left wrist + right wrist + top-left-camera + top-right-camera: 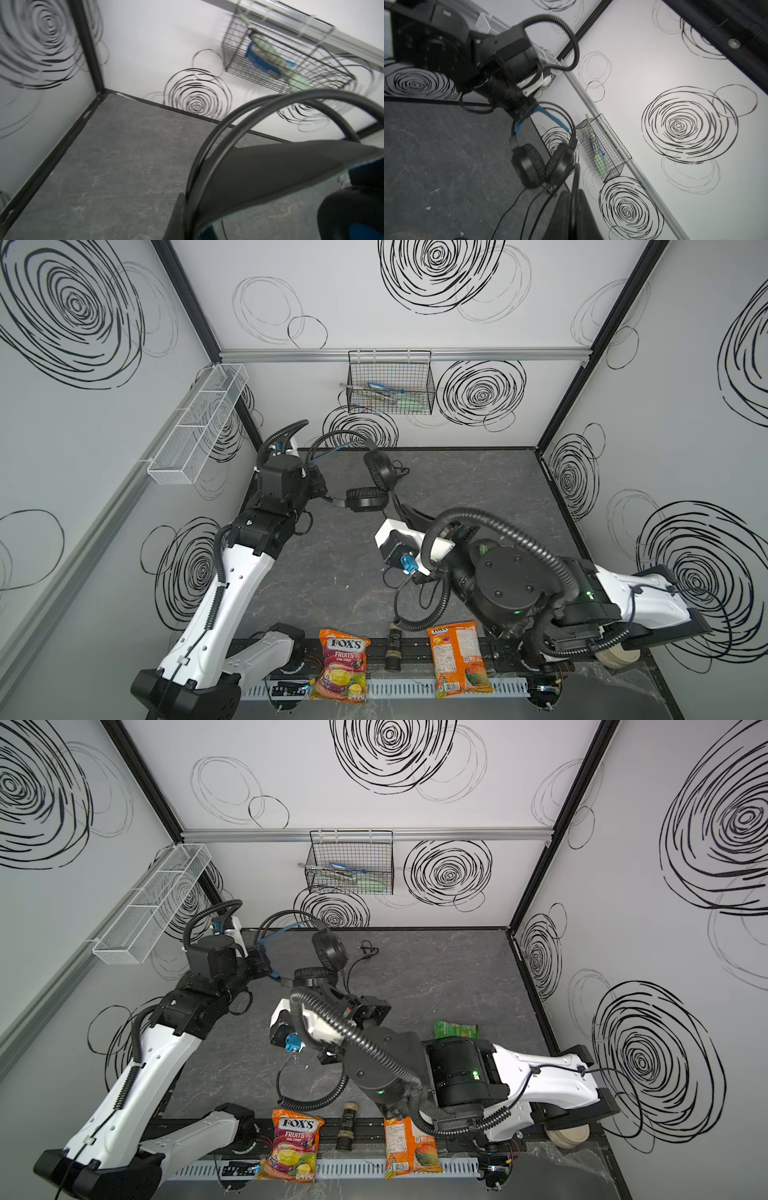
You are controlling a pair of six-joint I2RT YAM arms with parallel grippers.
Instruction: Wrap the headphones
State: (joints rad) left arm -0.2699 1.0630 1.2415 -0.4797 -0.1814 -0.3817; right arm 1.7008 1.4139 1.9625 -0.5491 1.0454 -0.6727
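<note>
The wrapping looks barely begun, as far as can be judged: no turn of cable shows around the headband or the earcups, and nearly all of the winding is left. The headphones [376, 472] are off the counter [478, 497], hanging over its back left part from the left pincer [322, 489], which is clamped on the blue strap [550, 119] under the headband [239, 116]. The two round padded earcups [529, 166] dangle close together below the grip, pads facing each other. They are black, and the headband is a pair of thin black wires arching above the strap. The cable [365, 952] is thin, black and long. Several slack strands drop from under the earcups in the right wrist view, and its far end lies in a loose squiggle on the counter just behind them in a top view. The right pincer [574, 193] sits higher than the earcups with its jaws narrow and a dark strand running between them. Whether it pinches that strand or merely guides it I cannot tell.
</note>
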